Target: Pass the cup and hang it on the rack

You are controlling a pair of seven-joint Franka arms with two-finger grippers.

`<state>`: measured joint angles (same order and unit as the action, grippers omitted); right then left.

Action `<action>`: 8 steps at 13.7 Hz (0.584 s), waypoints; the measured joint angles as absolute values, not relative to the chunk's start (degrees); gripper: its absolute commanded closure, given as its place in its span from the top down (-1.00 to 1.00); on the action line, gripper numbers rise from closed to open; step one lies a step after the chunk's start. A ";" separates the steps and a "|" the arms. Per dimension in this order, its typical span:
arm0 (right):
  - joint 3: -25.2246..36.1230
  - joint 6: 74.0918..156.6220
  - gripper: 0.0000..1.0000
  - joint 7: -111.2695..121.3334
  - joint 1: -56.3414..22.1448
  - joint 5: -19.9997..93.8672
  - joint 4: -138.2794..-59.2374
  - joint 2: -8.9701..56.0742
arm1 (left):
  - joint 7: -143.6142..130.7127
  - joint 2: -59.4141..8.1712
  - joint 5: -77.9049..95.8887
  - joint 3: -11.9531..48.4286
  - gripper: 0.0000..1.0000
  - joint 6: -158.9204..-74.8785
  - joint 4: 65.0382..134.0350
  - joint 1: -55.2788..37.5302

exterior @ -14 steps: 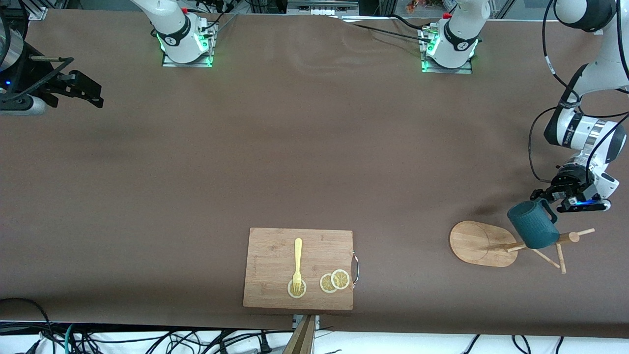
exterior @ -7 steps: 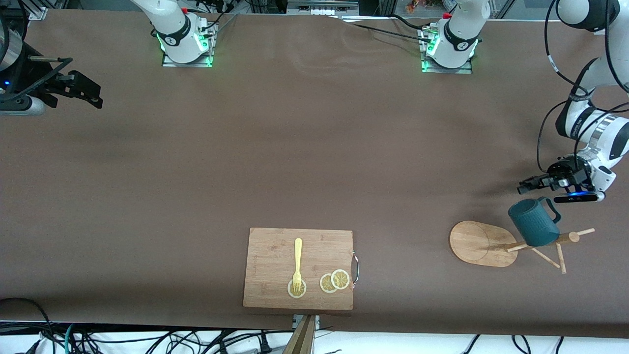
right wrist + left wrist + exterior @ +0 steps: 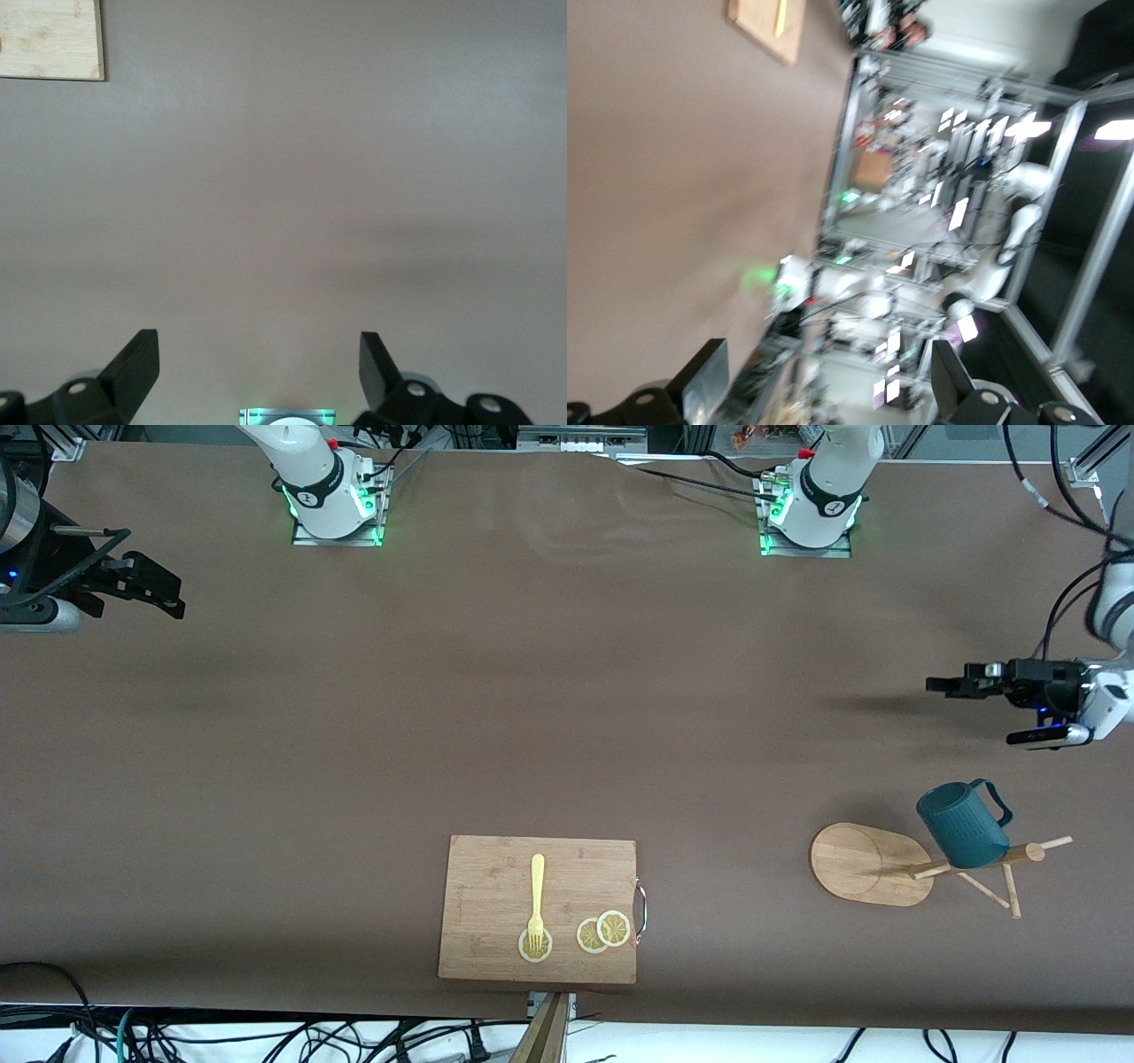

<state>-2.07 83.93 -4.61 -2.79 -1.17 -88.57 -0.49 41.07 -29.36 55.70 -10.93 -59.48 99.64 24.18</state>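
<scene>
The dark teal ribbed cup (image 3: 961,828) hangs with its body over a peg of the light wooden rack (image 3: 855,859), which stands near the left arm's end of the table. My left gripper (image 3: 941,687) is open and empty in the air, apart from the cup and over bare table farther from the front camera than the rack. Its wrist view shows the open gripper (image 3: 824,381) with nothing in it. My right gripper (image 3: 168,598) waits open and empty over the right arm's end of the table, and is also open in its wrist view (image 3: 257,363).
A rectangular wooden cutting board (image 3: 496,886) lies near the front edge at the table's middle, with a yellow fork (image 3: 537,895) and lemon slices (image 3: 602,932) on it. The board's corner shows in the left wrist view (image 3: 766,27) and the right wrist view (image 3: 49,40).
My left gripper has drawn away from the cup's handle, rising and moving toward the robots' bases. The cup stays hanging on the rack. The right arm has not moved.
</scene>
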 measured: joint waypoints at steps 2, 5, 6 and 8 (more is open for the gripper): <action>-2.06 83.92 1.00 -4.61 -2.79 -1.15 -88.57 -0.49 | 37.71 -24.07 46.58 -10.82 1.00 -59.28 94.22 20.43; -2.03 83.89 1.00 -4.61 -2.78 -1.11 -88.57 -0.49 | 27.28 -17.99 35.71 -10.55 1.00 -60.66 85.62 10.14; -2.01 83.88 1.00 -4.61 -2.78 -1.10 -88.57 -0.49 | 24.72 -16.55 31.82 -10.44 1.00 -63.27 83.85 6.35; -2.00 83.88 1.00 -4.61 -2.77 -1.09 -88.57 -0.48 | 22.81 -14.06 22.74 -9.81 1.00 -70.24 82.35 0.54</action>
<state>-2.00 83.88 -4.61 -2.77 -1.09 -88.57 -0.48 22.81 -14.06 22.74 -9.81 -70.24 82.35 0.54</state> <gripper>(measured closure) 0.000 0.000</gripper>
